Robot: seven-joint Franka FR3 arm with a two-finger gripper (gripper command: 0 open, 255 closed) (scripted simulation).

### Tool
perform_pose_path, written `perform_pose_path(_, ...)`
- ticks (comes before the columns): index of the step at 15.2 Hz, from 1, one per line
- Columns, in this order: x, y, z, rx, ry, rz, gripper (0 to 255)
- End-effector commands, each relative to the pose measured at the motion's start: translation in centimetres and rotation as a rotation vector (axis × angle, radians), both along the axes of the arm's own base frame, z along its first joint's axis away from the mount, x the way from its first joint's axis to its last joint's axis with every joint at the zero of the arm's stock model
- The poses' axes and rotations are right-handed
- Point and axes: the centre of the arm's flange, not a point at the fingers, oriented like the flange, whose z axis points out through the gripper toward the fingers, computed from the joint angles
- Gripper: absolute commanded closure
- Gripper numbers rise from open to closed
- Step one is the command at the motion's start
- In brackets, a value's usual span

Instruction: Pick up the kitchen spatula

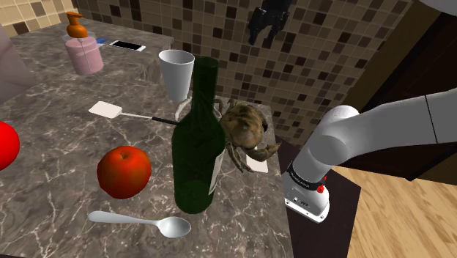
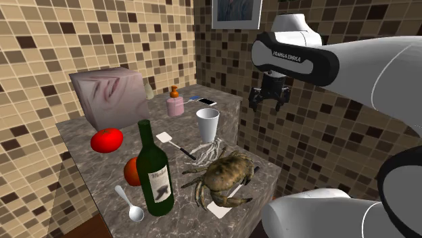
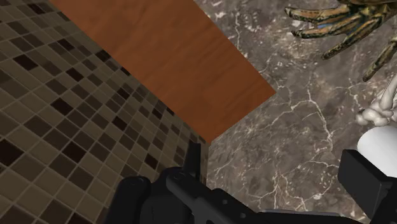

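We are at the approach step. Our gripper (image 1: pixel 264 35) hangs high over the tabletop's (image 1: pixel 51 168) edge by the tiled wall, jaws wide apart and empty. The spatula (image 1: pixel 132 115) lies flat on the tabletop, well apart from the gripper. Its white blade points away from the green bottle (image 1: pixel 198 139), and its dark handle runs behind that bottle, near the white cup (image 1: pixel 176 67). Next, we judge, we must cross over, descend and straddle the thin handle without knocking cup or bottle.
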Motion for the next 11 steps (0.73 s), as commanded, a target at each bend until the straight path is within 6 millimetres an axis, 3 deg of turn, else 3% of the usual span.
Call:
perform_pose_path(1, 0.0, 0.0, 0.0, 0.000, 0.000, 0.000, 0)
perform_pose_path(11, 8.9, 9.2, -4.4, -0.012, 0.074, 0.219, 0)
